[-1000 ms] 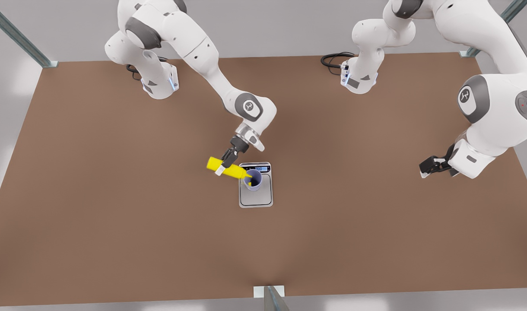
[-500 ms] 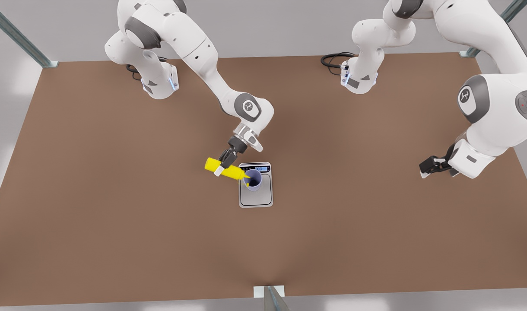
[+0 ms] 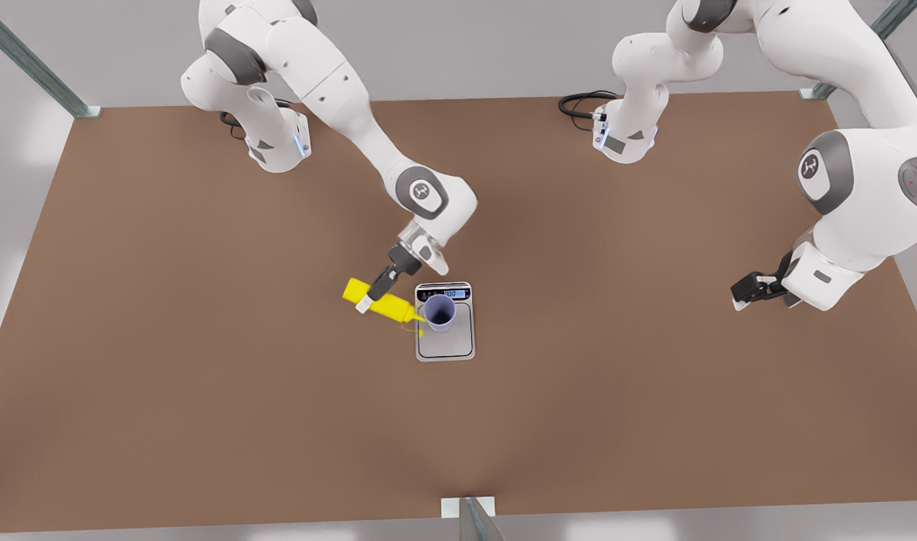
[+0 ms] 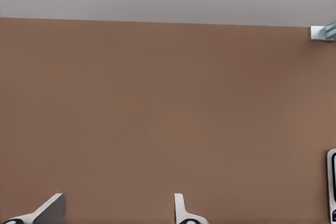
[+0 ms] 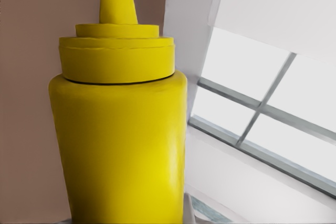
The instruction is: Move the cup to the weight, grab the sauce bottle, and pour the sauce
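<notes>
Sauce bottle (image 3: 378,302): bright yellow squeeze bottle, plain, no label or writing to read; it lies tilted above the table, nozzle pointing toward the front view's right and down, its tip just beside the cup's rim, at the weight's edge. The right wrist view shows its cylindrical body, stepped collar and tapered nozzle (image 5: 119,129).
Cup (image 3: 440,312): lavender-blue tapered tumbler, no handle, upright on the weight's plate, toward the display end; dark inside.
Weight (image 3: 445,342): flat silver-white scale with a grey square plate; the dark display strip at its far end glows pale, but the digits are too small to read.
Right gripper (image 3: 373,293): pinching the sauce bottle around its body, nearer the base than the nozzle.
Left gripper (image 3: 746,291): waits above the table at the front view's right, well apart from the weight; in the left wrist view its fingertips (image 4: 181,211) stand spread apart.
Table (image 3: 203,361): plain brown surface.
</notes>
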{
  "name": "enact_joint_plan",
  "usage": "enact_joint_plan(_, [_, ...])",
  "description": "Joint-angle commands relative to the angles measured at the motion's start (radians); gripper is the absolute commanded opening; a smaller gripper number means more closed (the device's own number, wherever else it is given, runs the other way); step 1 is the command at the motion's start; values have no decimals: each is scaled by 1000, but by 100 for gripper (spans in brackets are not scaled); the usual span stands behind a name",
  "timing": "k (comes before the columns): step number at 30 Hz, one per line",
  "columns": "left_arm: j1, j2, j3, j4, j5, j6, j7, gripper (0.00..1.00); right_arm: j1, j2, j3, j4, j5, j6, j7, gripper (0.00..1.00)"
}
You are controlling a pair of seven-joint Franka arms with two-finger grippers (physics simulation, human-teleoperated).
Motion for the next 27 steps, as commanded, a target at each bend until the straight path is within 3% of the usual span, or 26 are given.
enact_joint_plan(1, [0,0,0,0,1,0,0,100,-3,0,0,6,8,3,0,59])
enact_joint_plan(5, [0,0,0,0,0,2,0,100,-84,-3,2,102,193,39,-17,60])
enact_joint_plan(12, [0,6,0,0,1,9,0,100,-214,-55,2,97,476,160,-123,60])
enact_joint_plan(21, [0,6,0,0,1,9,0,100,-408,-91,-4,88,793,333,-610,61])
enact_joint_plan(27, [0,6,0,0,1,9,0,100,-587,-113,-6,25,1190,459,-1081,61])
